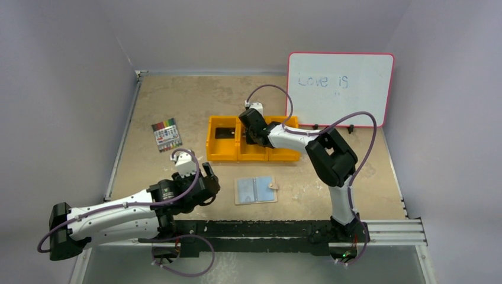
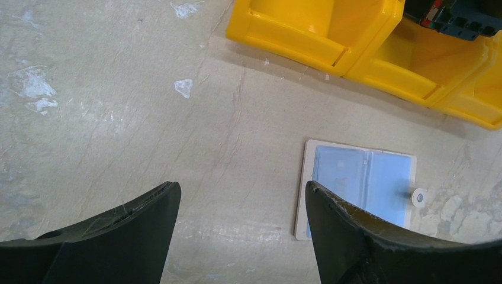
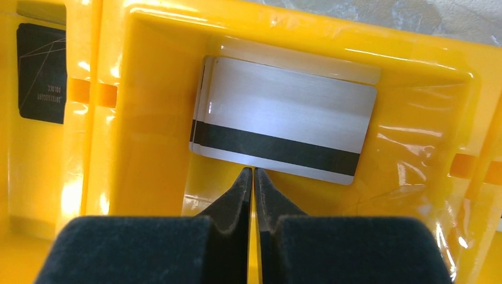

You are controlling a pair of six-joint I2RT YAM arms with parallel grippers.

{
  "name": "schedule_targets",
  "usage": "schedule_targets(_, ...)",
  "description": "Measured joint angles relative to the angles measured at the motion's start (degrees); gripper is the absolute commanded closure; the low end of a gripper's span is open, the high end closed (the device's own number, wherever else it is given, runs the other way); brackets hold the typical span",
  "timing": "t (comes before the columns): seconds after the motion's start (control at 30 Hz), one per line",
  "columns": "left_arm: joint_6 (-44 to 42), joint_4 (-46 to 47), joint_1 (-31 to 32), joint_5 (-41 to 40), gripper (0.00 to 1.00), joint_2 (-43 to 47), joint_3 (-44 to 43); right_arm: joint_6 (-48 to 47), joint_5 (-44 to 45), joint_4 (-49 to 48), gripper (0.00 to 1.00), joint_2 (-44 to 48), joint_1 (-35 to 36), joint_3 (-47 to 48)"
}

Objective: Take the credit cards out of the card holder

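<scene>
several cards lie in the yellow tray [image 1: 222, 155] at mid-bench, among them a black card [image 3: 40, 71] in its left compartment and a silver card [image 3: 284, 112] with a dark stripe in the middle one. the right fingers [image 3: 254, 177] hang inside that middle compartment, pinched almost together on nothing, tips right at the silver card's near edge. the card holder [image 1: 256, 190] lies spread open, blue panels up, toward the near edge of the bench. the left fingers [image 1: 210, 180] hover just left of it, spread wide and empty.
</scene>
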State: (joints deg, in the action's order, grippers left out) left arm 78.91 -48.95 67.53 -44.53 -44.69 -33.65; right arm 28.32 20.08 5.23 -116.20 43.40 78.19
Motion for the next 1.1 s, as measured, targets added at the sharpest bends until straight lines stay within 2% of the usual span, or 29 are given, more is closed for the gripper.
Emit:
schedule_targets(0.17,-0.02,0.39,0.0,0.0,0.23,-0.9,0.0,-1.75,-0.35,0.13,0.82,0.61,-0.02,-0.22)
schedule_targets(0.23,-0.04,0.76,0.0,0.0,0.23,-1.55,0.0,-2.84,-1.73,0.02,0.71,2.89,-0.02,-1.73)
schedule_targets(0.53,0.02,1.79,0.02,-0.55,0.23,-3.28,-0.76,-4.11,-7.76,-5.22,0.55,24.55,2.58,-13.86)
schedule_targets(0.67,0.61,1.64,0.02,-1.86,0.23,-3.23,-1.4,-0.15,-6.49,-8.57,0.47,31.61,9.11,-21.9)
schedule_targets(0.87,3.37,0.2,0.02,-3.82,0.22,-1.92,-1.42,8.81,-2.51,-8.48,0.44,33.7,20.65,-32.59)
schedule_targets(1.1,7.39,-2.05,0.0,-6.16,0.22,1.42,-1.42,16.39,3.1,-5.01,0.41,28.46,30.14,-31.67)
